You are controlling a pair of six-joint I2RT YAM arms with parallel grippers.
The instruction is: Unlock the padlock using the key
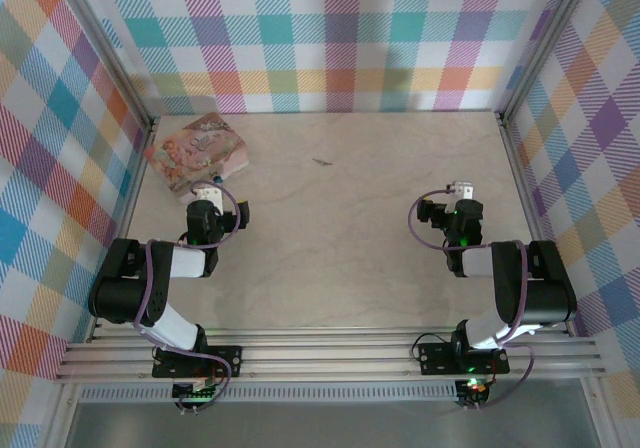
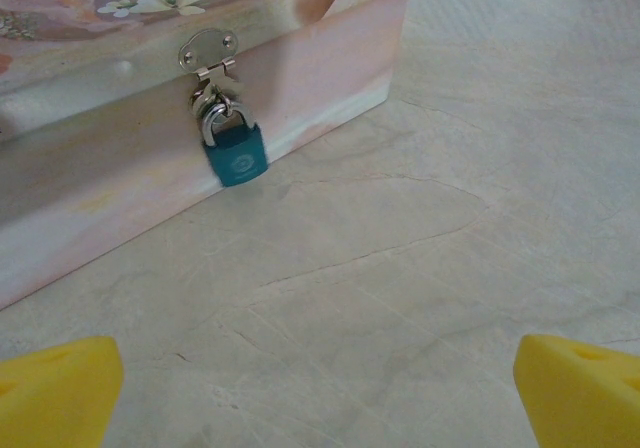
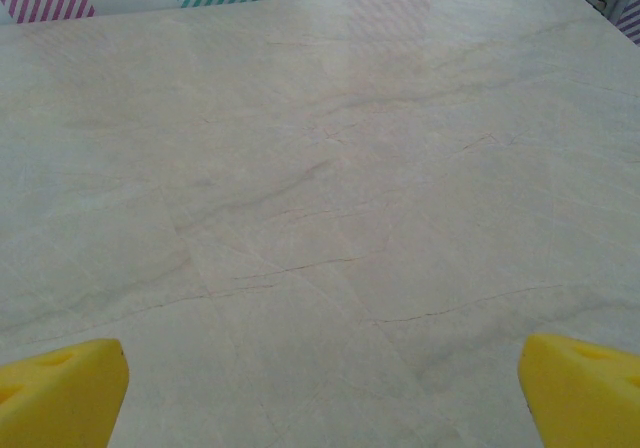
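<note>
Tabletop (image 1: 330, 218) pale, pink tin (image 2: 100, 168) w/ teal padlock (image 2: 236, 155) closed on hasp (image 2: 208, 50); left gripper (image 2: 318, 393) & right gripper (image 3: 322, 393) spread wide, empty.

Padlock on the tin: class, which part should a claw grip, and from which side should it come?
Probably grip the padlock by its teal body, pinched across its side edges, coming from in front: it hangs against the tin, its shackle caught in the hasp.

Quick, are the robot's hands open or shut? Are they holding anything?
Left gripper: open, holding nothing.
Right gripper: open, holding nothing.
</note>
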